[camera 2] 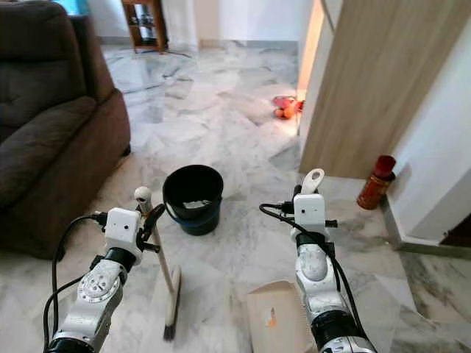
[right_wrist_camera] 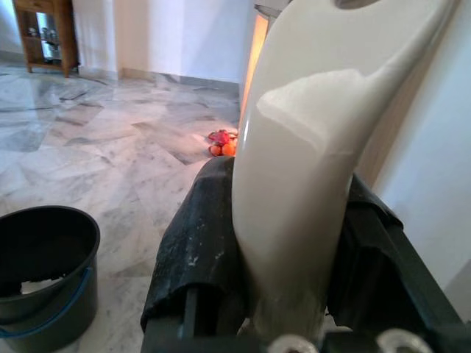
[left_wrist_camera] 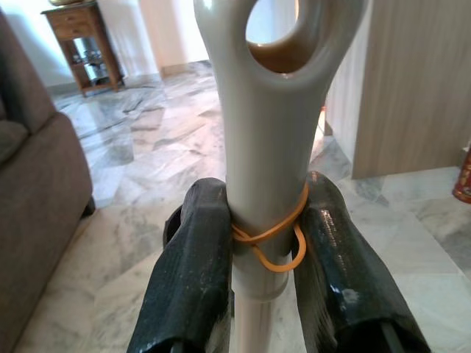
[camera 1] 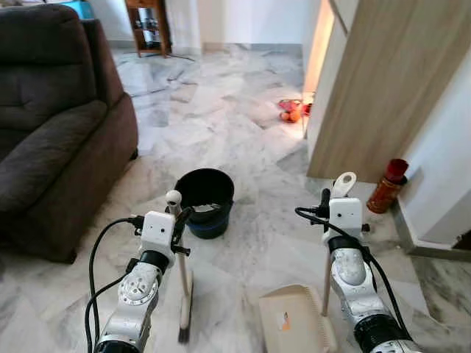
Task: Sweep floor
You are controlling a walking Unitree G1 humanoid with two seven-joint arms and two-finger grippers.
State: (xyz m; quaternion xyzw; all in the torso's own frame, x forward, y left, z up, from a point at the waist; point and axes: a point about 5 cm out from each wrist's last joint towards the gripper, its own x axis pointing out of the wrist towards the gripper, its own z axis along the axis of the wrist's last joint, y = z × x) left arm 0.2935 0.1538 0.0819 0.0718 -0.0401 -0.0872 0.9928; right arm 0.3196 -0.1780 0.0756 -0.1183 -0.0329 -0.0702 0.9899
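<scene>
The broom (camera 1: 182, 279) was a pale cream plastic stick with a rounded, eyelet-shaped top and a dark bristle head (camera 1: 183, 334) resting on the marble floor (camera 1: 221, 125) ahead of my left arm. It stood nearly upright. In the left wrist view its handle was smooth and glossy, with an orange rubber band (left_wrist_camera: 269, 234) looped round it where the grip narrowed. My left gripper (left_wrist_camera: 268, 257) was closed on that handle just below the eyelet, one black finger (left_wrist_camera: 193, 272) pressed against each side; the finger surfaces looked coarse and scuffed.

The dustpan (camera 1: 294, 320) was beige plastic, a flat ribbed tray lying on the floor in front of my right arm, with a small orange-marked label on its face. Its long cream handle (camera 1: 327, 272) rose upright and ended in a loop (camera 1: 345, 180). My right gripper (right_wrist_camera: 291, 257) was clamped on that handle near the top, the black fingers (right_wrist_camera: 193, 250) tight on both sides of the broad, glossy shaft.

A black bucket with a blue band (camera 1: 204, 202) stood on the floor beyond and between the two tools, something pale lying inside it. A dark brown fabric sofa (camera 1: 51, 125) stood to my left, a wood-grain panel (camera 1: 383, 88) to my right, and a red-capped bottle (camera 1: 388, 185) at its foot. Small red and orange objects (camera 1: 291, 110) lay further off by the panel's edge.
</scene>
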